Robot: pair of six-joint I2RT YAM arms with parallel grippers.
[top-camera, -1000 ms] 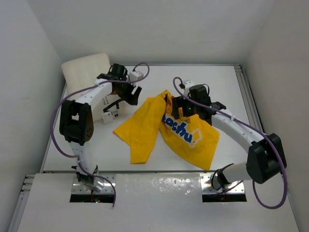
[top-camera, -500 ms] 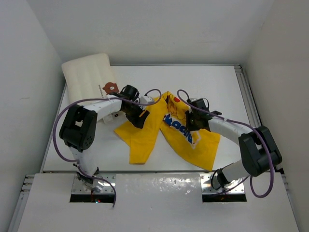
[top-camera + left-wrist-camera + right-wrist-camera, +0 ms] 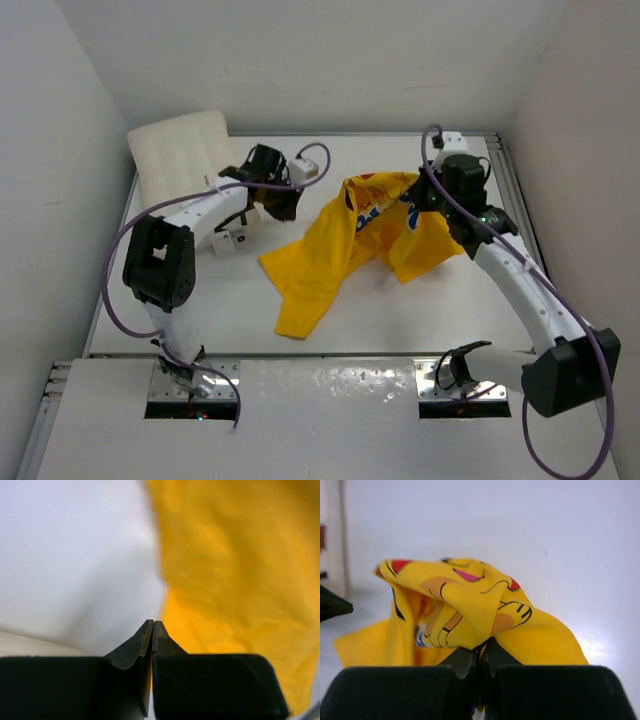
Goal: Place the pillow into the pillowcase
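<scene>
This is probably a robot lab. Plain white walls (image 3: 300,60) box in a white counter (image 3: 400,320), and a left arm (image 3: 190,211) and right arm (image 3: 520,285) with purple cables (image 3: 108,290) are bolted on.

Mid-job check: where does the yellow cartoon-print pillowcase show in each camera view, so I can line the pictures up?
Top external: the bright yellow crumpled fabric pillowcase lies mid-table, its far right end raised by the right claw.
Left wrist: it fills the right side, beyond the shut left claw.
Right wrist: bunched at centre, pinched in the right claw.
Shared landmark: the white tabletop bordering the fabric.
</scene>
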